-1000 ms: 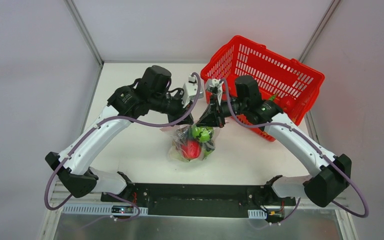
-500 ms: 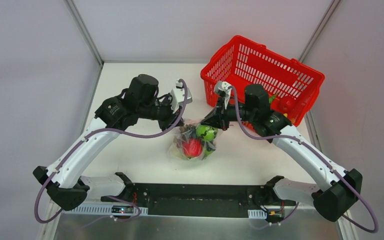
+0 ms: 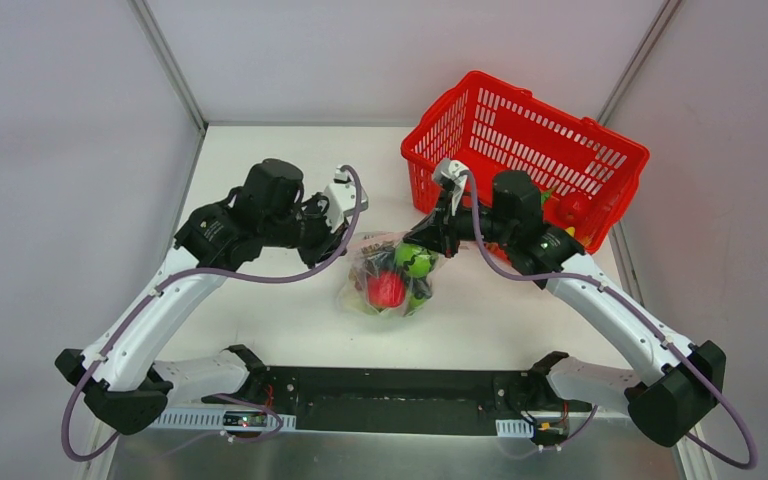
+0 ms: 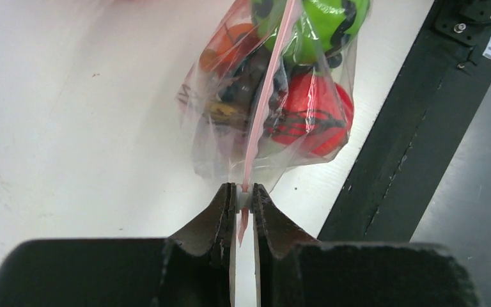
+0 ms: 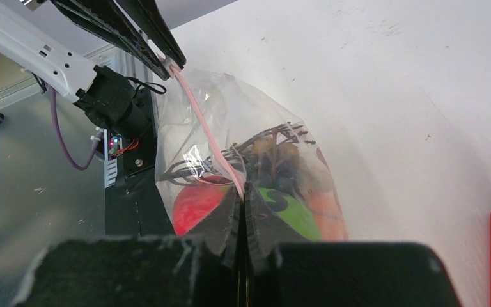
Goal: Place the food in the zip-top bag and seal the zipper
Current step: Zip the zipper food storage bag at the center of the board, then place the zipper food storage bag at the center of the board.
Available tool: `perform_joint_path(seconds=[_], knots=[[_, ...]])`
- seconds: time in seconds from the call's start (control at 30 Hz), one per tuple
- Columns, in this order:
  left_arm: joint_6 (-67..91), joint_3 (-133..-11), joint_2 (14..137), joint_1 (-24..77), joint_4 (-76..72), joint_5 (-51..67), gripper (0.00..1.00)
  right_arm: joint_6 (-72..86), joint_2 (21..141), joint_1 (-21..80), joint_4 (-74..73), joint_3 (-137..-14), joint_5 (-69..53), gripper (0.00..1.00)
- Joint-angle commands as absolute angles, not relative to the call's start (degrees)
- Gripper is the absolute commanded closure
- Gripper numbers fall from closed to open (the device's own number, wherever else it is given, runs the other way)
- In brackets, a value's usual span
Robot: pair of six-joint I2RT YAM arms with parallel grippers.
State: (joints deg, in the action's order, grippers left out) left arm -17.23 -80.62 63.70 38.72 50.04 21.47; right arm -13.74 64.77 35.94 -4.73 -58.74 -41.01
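The clear zip-top bag (image 3: 362, 298) hangs over the white table between my two grippers, lifted at its mouth. Food shows through it: a red fruit (image 3: 385, 290), a green one (image 3: 412, 262), an orange one (image 4: 230, 41) and dark grapes (image 4: 246, 80). The pink zipper (image 4: 265, 96) is stretched taut between the grippers. My left gripper (image 4: 245, 199) is shut on the zipper's left end, pinching a small white slider. At the other end, my right gripper (image 5: 241, 190) is shut on the strip. In the top view the left gripper (image 3: 352, 245) and the right gripper (image 3: 422, 243) stand a bag's width apart.
A red mesh basket (image 3: 520, 125) stands tilted at the back right, just behind my right arm, with a few food pieces (image 3: 572, 205) inside. The black base rail (image 3: 390, 395) runs along the table's near edge, close to the bag.
My left gripper has slid to the left along the zipper, away from the right gripper. The right gripper shifted a little to the right and holds its end.
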Motion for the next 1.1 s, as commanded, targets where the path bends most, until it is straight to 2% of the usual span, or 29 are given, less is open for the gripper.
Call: perform_joint_path(seconds=[0.0,0.33,0.47,0.53,0.6,0.73,0.8,1.07], knots=[[-18.07,-79.13,61.22,37.24,55.98,16.44,1.00,-12.67,62.31,34.69,1.39,-58.95,-39.02,1.00],[-17.37,-77.72,60.19,36.22,54.51,10.42,0.98,-11.66,61.90,34.38,2.81,-58.64,-39.03,1.00],[-13.40,-74.22,57.34,35.84,46.85,9.38,0.56,-9.28,62.87,34.39,4.99,-58.75,-40.78,1.00],[-11.07,-71.82,55.24,35.45,40.54,8.76,0.42,-7.09,63.80,34.43,6.56,-58.82,-41.58,1.00],[-8.90,-70.00,53.25,34.81,36.22,7.29,0.32,-4.66,64.77,34.45,9.23,-58.55,-42.37,1.00],[-5.09,-68.68,50.22,33.04,31.84,3.02,0.18,-0.82,67.67,34.48,13.34,-60.42,-40.28,1.00],[-3.30,-68.07,49.04,32.11,30.55,0.67,0.15,-0.11,70.11,34.50,13.96,-63.01,-38.25,1.00],[2.26,-63.03,43.11,30.11,27.52,-11.99,0.07,-5.00,84.75,33.44,7.06,-83.94,-36.05,1.00]])
